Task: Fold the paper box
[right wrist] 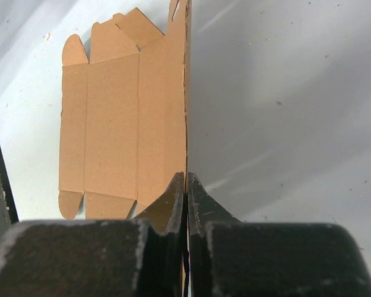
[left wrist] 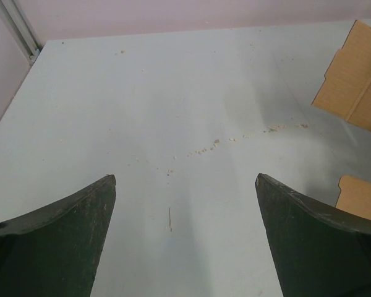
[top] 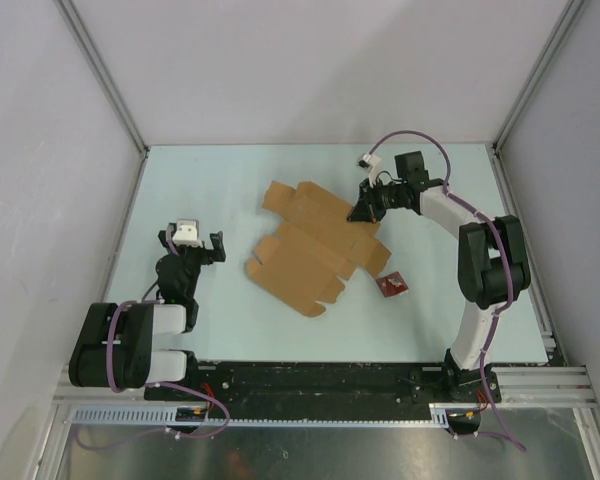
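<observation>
The paper box (top: 310,255) is a flat brown die-cut cardboard sheet lying unfolded in the middle of the table. My right gripper (top: 364,213) is at the sheet's far right edge. In the right wrist view the paper box (right wrist: 120,117) stretches away to the left, and the right gripper (right wrist: 186,176) is shut on its thin edge, which runs straight up from between the fingertips. My left gripper (top: 196,243) hovers left of the sheet, apart from it. It is open (left wrist: 185,179) over bare table, with corners of the paper box (left wrist: 355,74) at the right.
A small red square packet (top: 391,285) lies on the table just right of the sheet's near end. White walls with metal frame posts (top: 105,80) close the table on three sides. Crumbs dot the table surface (left wrist: 216,143) ahead of the left gripper.
</observation>
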